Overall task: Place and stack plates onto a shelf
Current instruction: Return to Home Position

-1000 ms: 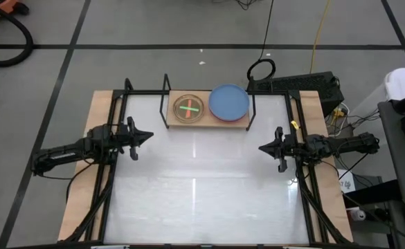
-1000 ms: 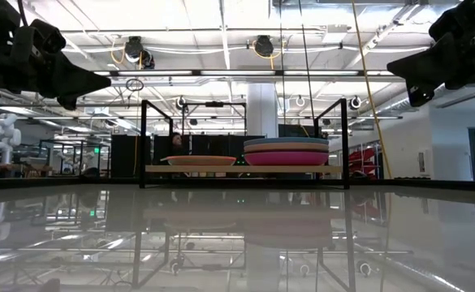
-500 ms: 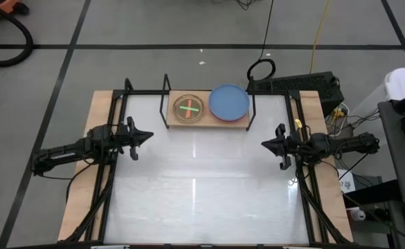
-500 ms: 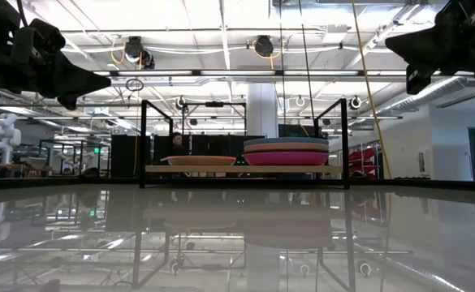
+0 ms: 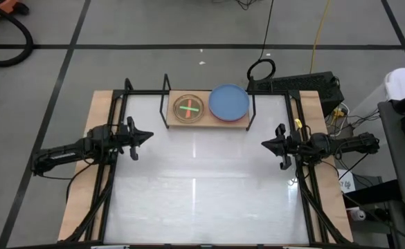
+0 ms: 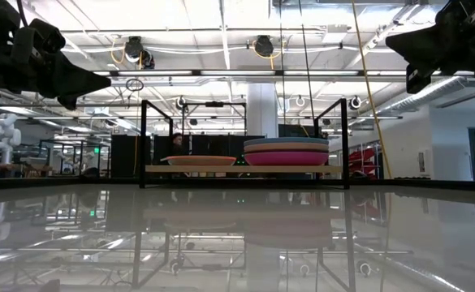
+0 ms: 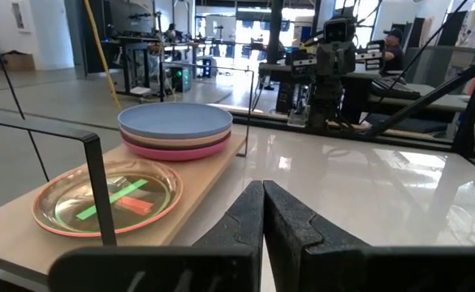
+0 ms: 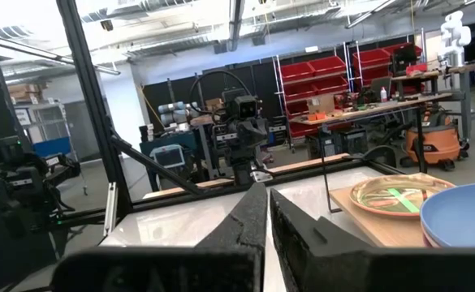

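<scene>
Both arms hover over the bare counter [image 5: 202, 200], fingers together and empty: the left gripper [image 5: 149, 136] at one side, the right gripper [image 5: 262, 145] opposite. Beyond them, at the far edge, the shelf [image 5: 206, 124] carries a lone plate [image 5: 189, 108] marked with a green-and-red cross and, just beside it, a stack [image 5: 228, 102] topped in blue. Nothing lies loose, so stacking looks done. Since a second ago the right gripper has drawn back slightly and risen; the left is unchanged.
</scene>
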